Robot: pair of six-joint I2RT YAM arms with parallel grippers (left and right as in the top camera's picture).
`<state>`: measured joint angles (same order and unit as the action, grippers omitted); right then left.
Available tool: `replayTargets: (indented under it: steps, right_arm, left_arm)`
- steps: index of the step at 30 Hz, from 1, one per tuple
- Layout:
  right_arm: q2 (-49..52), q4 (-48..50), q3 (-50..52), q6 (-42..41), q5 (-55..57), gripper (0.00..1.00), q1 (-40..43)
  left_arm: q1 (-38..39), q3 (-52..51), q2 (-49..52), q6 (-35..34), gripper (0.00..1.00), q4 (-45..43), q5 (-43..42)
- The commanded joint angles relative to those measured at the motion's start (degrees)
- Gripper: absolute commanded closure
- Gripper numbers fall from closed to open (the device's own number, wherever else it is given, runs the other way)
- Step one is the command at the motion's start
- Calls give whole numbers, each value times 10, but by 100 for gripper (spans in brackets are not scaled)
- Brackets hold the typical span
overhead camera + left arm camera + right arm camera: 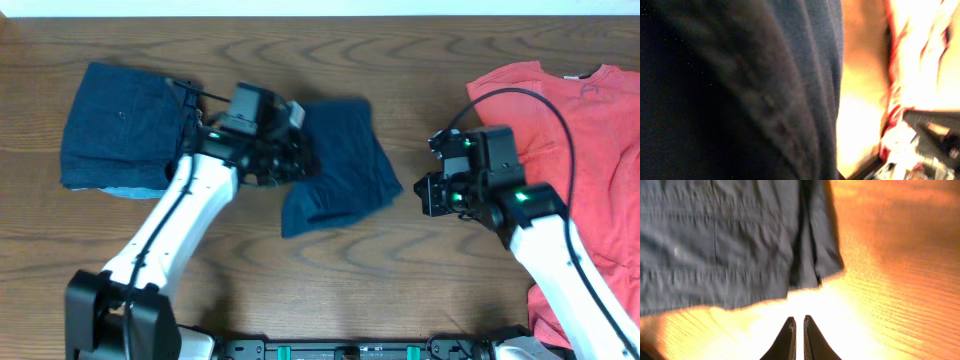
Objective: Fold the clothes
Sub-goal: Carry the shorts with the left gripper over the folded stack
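A navy blue garment (340,165) hangs from my left gripper above the middle of the wooden table. My left gripper (295,155) is at its left edge and appears shut on the fabric. Dark cloth (740,90) fills the left wrist view and hides the fingers. My right gripper (425,195) is shut and empty, just right of the garment over bare wood. In the right wrist view its closed fingertips (799,322) sit a little short of the garment's hem (730,240). A red T-shirt (590,150) lies spread at the right.
A folded dark blue garment (120,125) rests at the far left on top of a light blue piece (130,190). The red shirt also shows at the right of the left wrist view (920,50). The right arm lies over the red shirt.
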<state>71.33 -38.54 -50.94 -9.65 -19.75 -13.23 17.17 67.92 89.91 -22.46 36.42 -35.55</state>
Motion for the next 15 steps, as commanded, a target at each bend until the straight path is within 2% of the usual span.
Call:
replayTargets:
  steps: [1,6,12,15]
  right_arm:
    - [-36,-2,-5,-24,-2,94,3]
    - [-59,-10,-5,-37,-2,94,3]
    - [-58,-18,-5,-43,-3,95,3]
    - [-58,-20,-5,-51,-2,96,3]
  left_arm:
    - [-53,33,-4,-4,94,-9,5]
    - [-174,73,-4,-19,94,-82,4]
    - [-323,85,3,-89,94,-212,4]
    - [-376,85,19,-94,94,-231,5]
